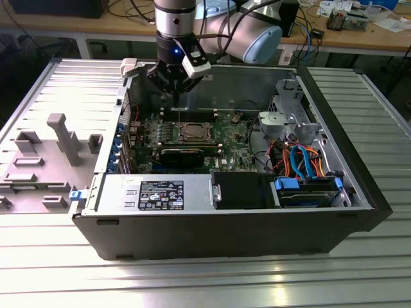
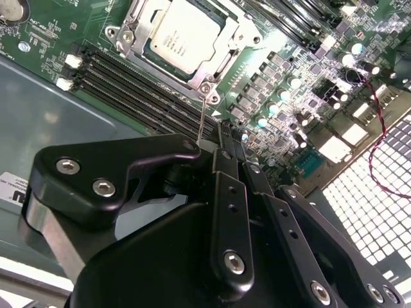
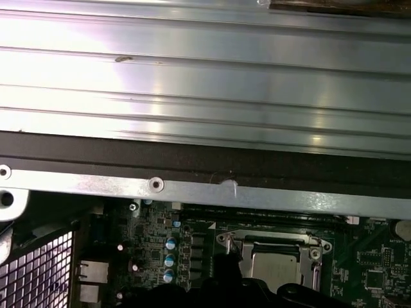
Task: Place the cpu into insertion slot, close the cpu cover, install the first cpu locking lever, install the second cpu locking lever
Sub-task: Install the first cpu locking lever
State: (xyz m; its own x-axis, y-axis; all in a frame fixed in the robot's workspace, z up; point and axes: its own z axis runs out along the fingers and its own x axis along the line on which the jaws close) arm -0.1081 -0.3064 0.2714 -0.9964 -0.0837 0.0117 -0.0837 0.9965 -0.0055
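Easing the locking lever (image 2: 202,115) down needs slow pressure; hold your gripper (image 2: 232,144), jaws pressed together, just beside it. The cpu (image 1: 191,131) lies mid-frame in the exterior view.

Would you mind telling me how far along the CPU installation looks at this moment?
Done: the cpu is seated, with the cpu cover lying flat around it. In hand: the gripper is at a thin locking lever that stands up from the socket's corner. Left: that lever is not yet down, and I cannot tell how the other lever stands.
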